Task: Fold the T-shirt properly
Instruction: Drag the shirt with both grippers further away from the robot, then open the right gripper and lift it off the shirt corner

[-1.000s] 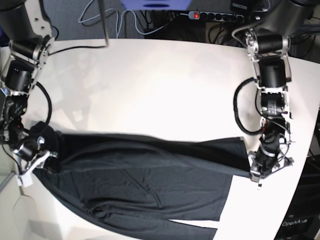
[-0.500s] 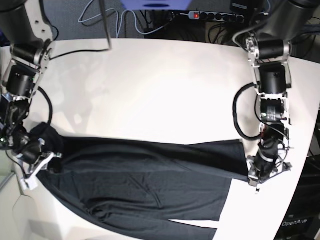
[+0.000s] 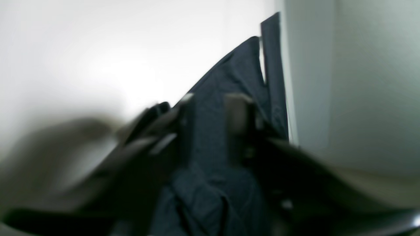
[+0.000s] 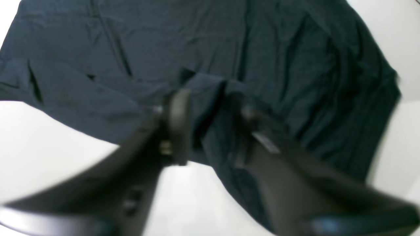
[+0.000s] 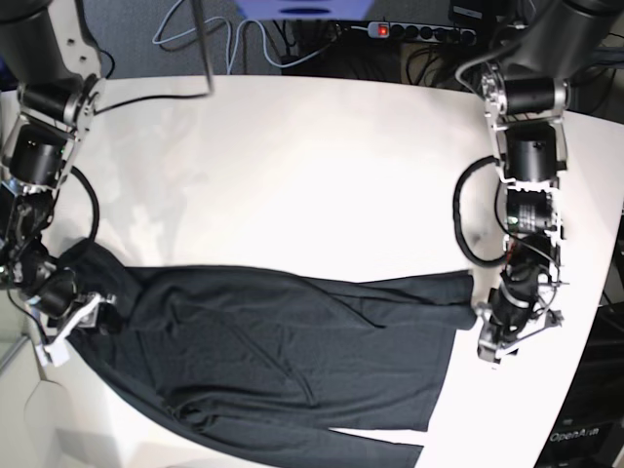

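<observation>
On your left in the base view, the right gripper (image 5: 73, 327) sits low at the T-shirt's (image 5: 283, 351) bunched end, near the worktop's (image 5: 292, 166) edge. From its wrist camera you see its fingers (image 4: 178, 124) standing apart, a fold of black cloth lying in the gap between them; nothing is pinched.

Across the middle, the T-shirt lies spread along the near half of the white worktop, wrinkled, one layer folded over another, its lower hem running off the bottom of the frame. The far half of the worktop is bare white; cables and a power strip (image 5: 419, 31) lie beyond its back edge.

On your right, the left gripper (image 5: 495, 341) hangs at the shirt's other end, just beside the cloth edge. Its wrist view is blurred, yet you can make out its fingers (image 3: 238, 114) parted, dark fabric showing between them, not clamped.
</observation>
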### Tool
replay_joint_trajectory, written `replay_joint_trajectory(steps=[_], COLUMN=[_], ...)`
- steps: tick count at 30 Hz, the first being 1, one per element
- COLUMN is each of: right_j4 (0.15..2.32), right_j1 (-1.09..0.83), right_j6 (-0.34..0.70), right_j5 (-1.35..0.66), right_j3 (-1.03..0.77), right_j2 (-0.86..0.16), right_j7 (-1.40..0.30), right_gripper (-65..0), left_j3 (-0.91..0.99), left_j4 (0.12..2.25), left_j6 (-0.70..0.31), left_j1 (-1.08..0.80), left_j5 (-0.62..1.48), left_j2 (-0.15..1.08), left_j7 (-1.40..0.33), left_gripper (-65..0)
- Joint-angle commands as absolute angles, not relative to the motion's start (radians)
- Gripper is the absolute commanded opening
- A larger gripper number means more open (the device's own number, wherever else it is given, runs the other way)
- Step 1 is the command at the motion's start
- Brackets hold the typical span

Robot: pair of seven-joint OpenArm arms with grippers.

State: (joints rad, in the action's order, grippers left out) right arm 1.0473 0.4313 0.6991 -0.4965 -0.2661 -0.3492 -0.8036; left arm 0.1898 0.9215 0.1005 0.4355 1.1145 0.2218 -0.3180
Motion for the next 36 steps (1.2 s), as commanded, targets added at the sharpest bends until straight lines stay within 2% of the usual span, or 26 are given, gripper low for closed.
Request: replay_joint_trajectory(steps=[1, 4, 12, 19, 21, 22, 24, 26, 27, 29, 30, 32, 36], right_j4=[1.064, 1.066, 1.069, 1.064, 1.052, 1.04, 1.01, 0.984, 0.975, 0.955, 0.943, 0.92, 0.909], right_j1=[0.452, 0.427, 0.361, 0.36, 0.358, 0.361, 0.364, 0.366, 0.367, 0.377, 0.378, 0.378, 0.374], right_j6=[0.698, 0.698, 0.698, 0.698, 0.698, 0.698, 0.698, 0.698, 0.698, 0.698, 0.698, 0.698, 0.698], right_j5=[-0.513, -0.513, -0.515, -0.513, -0.513, -0.513, -0.513, -0.513, -0.513, -0.513, -0.513, -0.513, -0.512], right_j3=[-0.269, -0.272, -0.302, -0.334, -0.332, -0.332, -0.332, -0.332, -0.332, -0.331, -0.331, -0.331, -0.329], right_j2=[-0.364, -0.366, -0.397, -0.414, -0.415, -0.415, -0.417, -0.417, -0.417, -0.417, -0.417, -0.417, -0.417], right_j7=[-0.785, -0.785, -0.777, -0.736, -0.719, -0.716, -0.713, -0.713, -0.713, -0.711, -0.704, -0.677, -0.664], right_gripper=[-31.8, -24.5, -24.2, -24.5, -28.6, -33.4, -46.0, -58.3, -62.2, -64.1, -64.0, -64.1, -64.1], left_j3=[0.191, 0.191, 0.191, 0.188, 0.168, 0.154, 0.139, 0.14, 0.14, 0.14, 0.14, 0.14, 0.142], left_j4=[0.941, 0.952, 0.947, 0.94, 0.94, 0.94, 0.94, 0.94, 0.938, 0.937, 0.937, 0.917, 0.851], left_j6=[0.065, 0.007, -0.076, -0.082, -0.082, -0.082, -0.081, -0.077, -0.077, -0.076, -0.076, -0.076, -0.081], left_j1=[0.463, 0.432, 0.386, 0.39, 0.394, 0.397, 0.41, 0.414, 0.412, 0.412, 0.412, 0.414, 0.415], left_j5=[1.119, 1.129, 1.119, 1.116, 1.098, 1.079, 1.044, 1.02, 1.007, 0.987, 0.974, 0.957, 0.952], left_j2=[0.231, 0.231, 0.222, 0.196, 0.196, 0.196, 0.196, 0.194, 0.194, 0.193, 0.193, 0.193, 0.193], left_j7=[-0.312, -0.314, -0.363, -0.361, -0.361, -0.361, -0.361, -0.361, -0.361, -0.361, -0.361, -0.361, -0.36], left_gripper=[-34.6, -24.4, -24.0, -24.0, -24.3, -25.9, -34.1, -46.2, -53.2, -63.4, -64.8, -62.6, -62.3])
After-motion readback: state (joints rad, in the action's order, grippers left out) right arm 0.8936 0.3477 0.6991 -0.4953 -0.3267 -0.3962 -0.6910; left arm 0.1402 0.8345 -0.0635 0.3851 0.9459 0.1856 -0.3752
